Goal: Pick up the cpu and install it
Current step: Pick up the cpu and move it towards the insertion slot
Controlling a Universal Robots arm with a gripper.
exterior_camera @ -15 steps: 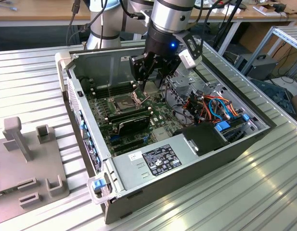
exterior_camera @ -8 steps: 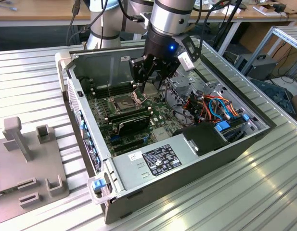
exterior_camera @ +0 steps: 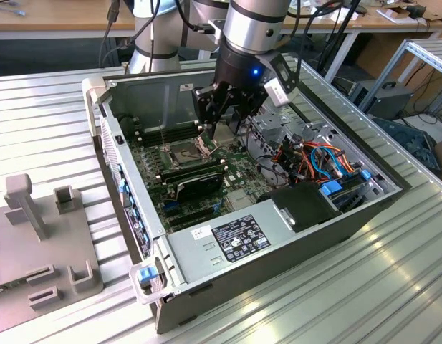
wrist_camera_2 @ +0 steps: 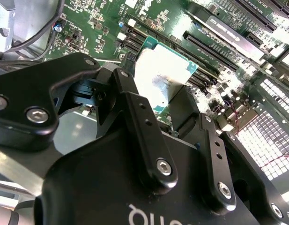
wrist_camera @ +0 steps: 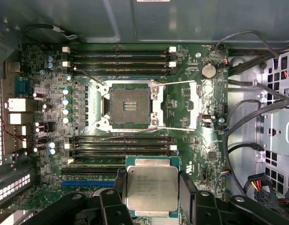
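Note:
My gripper (exterior_camera: 225, 123) hangs inside the open computer case, shut on the cpu (exterior_camera: 225, 133). In the first wrist view the cpu (wrist_camera: 152, 188) shows its silvery-grey face, clamped at two opposite edges by the black fingers (wrist_camera: 187, 187). It hovers above the motherboard, short of the dark square socket (wrist_camera: 130, 108), whose metal frame (wrist_camera: 181, 105) is swung open to one side. In the second wrist view the cpu (wrist_camera_2: 161, 77) sticks out past the fingers (wrist_camera_2: 135, 110), with green board beneath it. In the exterior view the socket (exterior_camera: 186, 150) lies just toward that view's left of the gripper.
Memory slots (wrist_camera: 118, 58) flank the socket on two sides. Black cables (wrist_camera: 256, 112) run over the drive cage. A grey metal panel lies at the case's near side, and coloured wires at the exterior view's right. A grey fixture block (exterior_camera: 34, 236) sits on the ribbed table, exterior view's left.

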